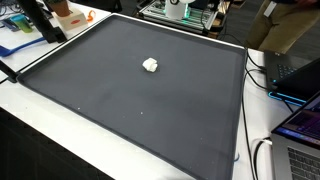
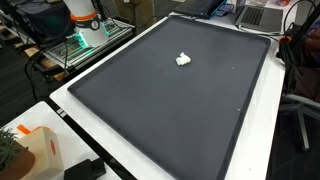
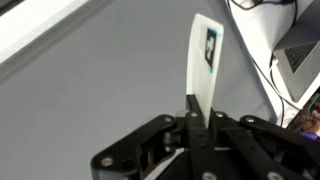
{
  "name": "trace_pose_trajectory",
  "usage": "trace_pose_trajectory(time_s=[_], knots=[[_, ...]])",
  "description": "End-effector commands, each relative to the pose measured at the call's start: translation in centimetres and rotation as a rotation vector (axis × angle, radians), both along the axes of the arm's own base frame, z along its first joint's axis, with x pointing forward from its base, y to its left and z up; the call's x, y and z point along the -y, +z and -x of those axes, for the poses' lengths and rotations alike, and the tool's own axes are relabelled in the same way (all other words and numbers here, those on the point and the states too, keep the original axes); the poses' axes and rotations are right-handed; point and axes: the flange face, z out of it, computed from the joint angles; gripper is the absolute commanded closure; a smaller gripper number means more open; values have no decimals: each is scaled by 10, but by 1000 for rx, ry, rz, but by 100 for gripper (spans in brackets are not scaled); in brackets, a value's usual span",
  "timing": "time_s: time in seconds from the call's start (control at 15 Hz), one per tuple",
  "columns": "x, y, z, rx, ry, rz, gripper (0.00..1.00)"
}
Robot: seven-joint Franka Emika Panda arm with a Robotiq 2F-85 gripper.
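Observation:
In the wrist view my gripper [image 3: 197, 102] is shut on the lower end of a thin white card-like strip [image 3: 203, 55]. The strip stands up from between the fingers and has a dark mark near its top. Behind it lies the dark grey mat [image 3: 100, 80]. A small crumpled white object [image 1: 151, 65] rests near the middle of the mat in both exterior views [image 2: 183, 59], apart from the gripper. A black shape at the mat's corner [image 1: 45, 22] is not the gripper.
The mat [image 1: 120, 100] covers most of a white table [image 1: 40, 125]. Laptops [image 1: 300, 135] and cables lie along one side. An orange and white box [image 2: 35, 150] stands near one corner. The robot base [image 2: 85, 25] stands beyond the mat's far edge.

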Motion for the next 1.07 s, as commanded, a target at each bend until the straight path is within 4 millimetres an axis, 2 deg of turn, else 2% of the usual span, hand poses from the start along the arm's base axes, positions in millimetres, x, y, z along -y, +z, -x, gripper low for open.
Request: trace_pose_trajectory(time_s=[0.0, 0.27, 0.53, 0.6, 0.67, 0.87, 1.0], knots=[[7, 16, 15, -91, 144, -121, 99], [23, 42, 21, -220, 216, -267, 99], [29, 67, 14, -325, 152, -411, 99], [30, 72, 11, -340, 132, -444, 71], [32, 74, 10, -348, 97, -471, 71], [46, 80, 4, -293, 0, -460, 48], [62, 74, 2, -227, -70, -369, 34]])
